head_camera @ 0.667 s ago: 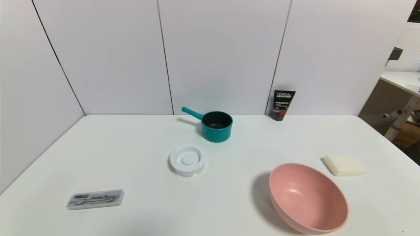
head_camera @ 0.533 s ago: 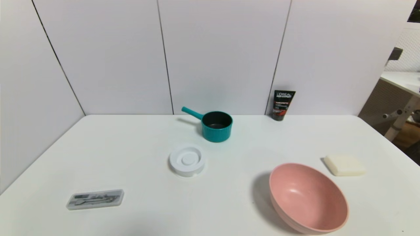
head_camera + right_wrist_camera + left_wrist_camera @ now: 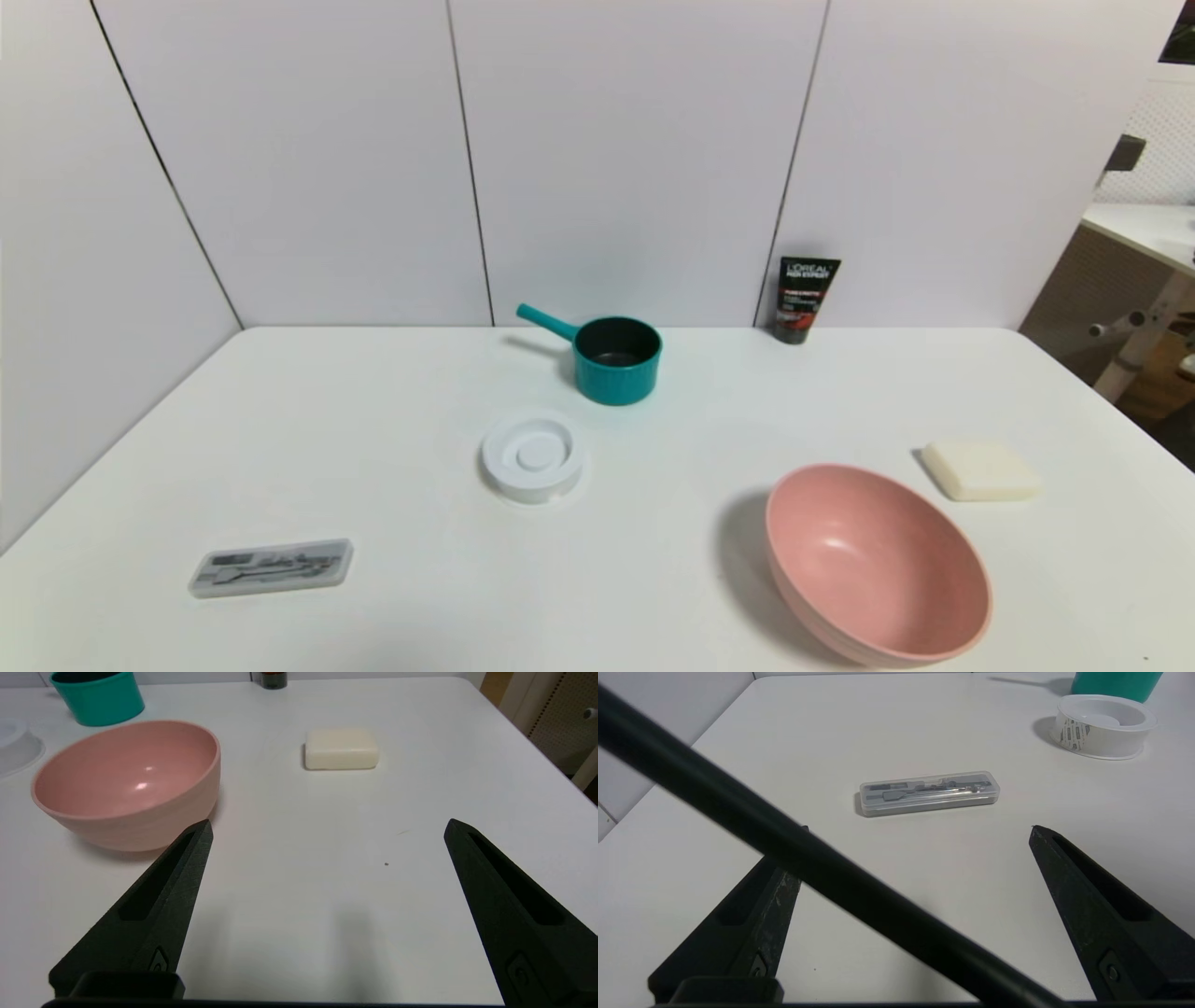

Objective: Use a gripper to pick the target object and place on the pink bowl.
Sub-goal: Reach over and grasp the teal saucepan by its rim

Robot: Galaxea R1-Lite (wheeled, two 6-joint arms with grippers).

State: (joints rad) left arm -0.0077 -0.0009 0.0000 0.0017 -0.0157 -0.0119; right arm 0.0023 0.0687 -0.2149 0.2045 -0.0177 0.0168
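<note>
Teal saucepan sits upright at the far middle of the white table, about 12 o'clock from table centre, handle pointing to roughly 10 o'clock. Dark interior, nothing inside that can be made out. Not gripped, nothing touching it.

Pink bowl is at the near right, about 4 o'clock from the saucepan, well apart from it, upright and empty. Cream soap-like block lies just beyond the bowl at its 1 o'clock, not touching. White ringed disc is near the saucepan at its 7 o'clock, separate. Clear plastic case with tools inside lies at the near left, about 8 o'clock from the disc. Black tube stands at the back wall, 3 o'clock of the saucepan.

Neither arm shows in the head view. Left gripper hovers low over the near left of the table, fingers spread wide, holding nothing; the clear case lies on the table ahead of them and a black cable crosses in front of the lens. Right gripper hovers over the near right of the table, fingers spread wide, empty; the bowl is just beside one fingertip, the cream block ahead.
</note>
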